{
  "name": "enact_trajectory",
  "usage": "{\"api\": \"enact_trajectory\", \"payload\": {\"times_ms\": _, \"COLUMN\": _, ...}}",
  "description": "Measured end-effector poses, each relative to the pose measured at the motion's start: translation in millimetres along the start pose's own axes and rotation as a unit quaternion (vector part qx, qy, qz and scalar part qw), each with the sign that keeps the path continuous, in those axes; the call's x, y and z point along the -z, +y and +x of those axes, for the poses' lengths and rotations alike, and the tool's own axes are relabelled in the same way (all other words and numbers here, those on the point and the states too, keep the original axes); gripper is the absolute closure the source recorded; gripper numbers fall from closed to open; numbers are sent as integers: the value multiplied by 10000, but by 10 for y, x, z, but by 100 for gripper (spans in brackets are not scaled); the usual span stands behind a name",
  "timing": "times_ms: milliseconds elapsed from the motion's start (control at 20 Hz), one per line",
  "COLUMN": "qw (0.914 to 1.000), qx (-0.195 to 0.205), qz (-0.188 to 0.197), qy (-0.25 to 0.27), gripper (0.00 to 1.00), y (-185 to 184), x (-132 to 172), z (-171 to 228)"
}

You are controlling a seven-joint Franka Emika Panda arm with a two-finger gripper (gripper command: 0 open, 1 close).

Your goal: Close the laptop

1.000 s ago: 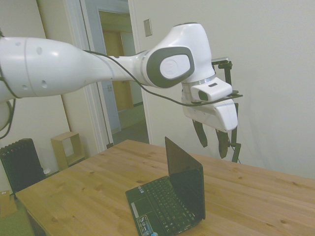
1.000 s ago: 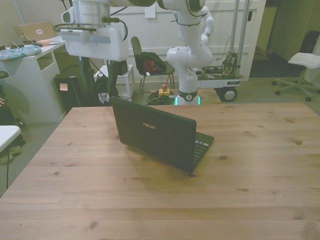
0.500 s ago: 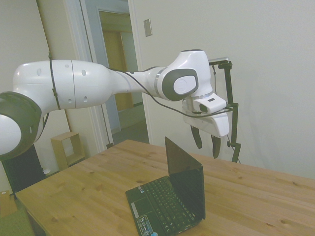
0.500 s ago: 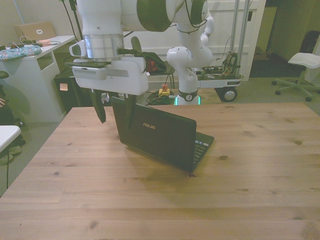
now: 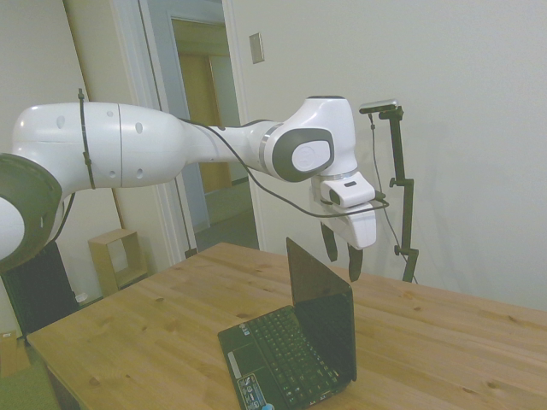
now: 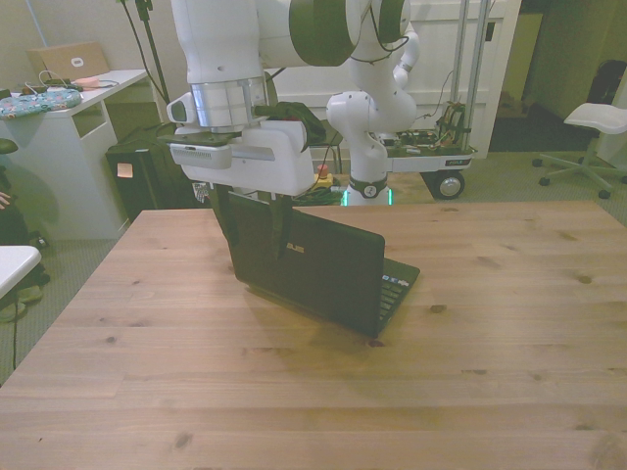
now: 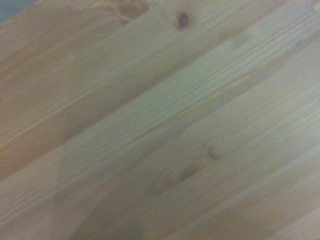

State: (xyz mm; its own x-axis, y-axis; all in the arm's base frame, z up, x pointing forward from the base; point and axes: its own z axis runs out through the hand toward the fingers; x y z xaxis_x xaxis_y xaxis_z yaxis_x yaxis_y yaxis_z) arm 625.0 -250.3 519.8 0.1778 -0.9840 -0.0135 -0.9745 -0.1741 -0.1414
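Side view: the gripper [image 5: 343, 259] hangs with fingers parted, holding nothing, behind the raised lid of the laptop [image 5: 299, 350], at about one o'clock from its top edge. The netbook sits open mid-table [image 5: 154, 333], lid upright, keyboard facing seven o'clock, hinge running from ten to four.

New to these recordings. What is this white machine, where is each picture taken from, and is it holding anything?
It is a white robot arm ending in a two-finger pincer. One picture looks from the table's side, one from across the table, and one from a camera on the wrist, which shows only blurred wooden table. On the table stands an open black laptop, its lid upright. The pincer hangs open behind the lid's top edge, on the side away from the screen, and holds nothing. Whether it touches the lid is unclear.
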Motion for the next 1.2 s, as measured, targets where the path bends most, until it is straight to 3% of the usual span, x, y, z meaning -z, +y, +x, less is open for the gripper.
{"api": "enact_trajectory", "payload": {"times_ms": 50, "qw": 10000, "qx": -11, "qz": -15, "qy": -21, "gripper": 100, "y": 34, "x": 0, "z": -10}}
{"api": "enact_trajectory", "payload": {"times_ms": 1200, "qw": 9998, "qx": -164, "qz": -86, "qy": -31, "gripper": 100, "y": 192, "x": -22, "z": 132}}
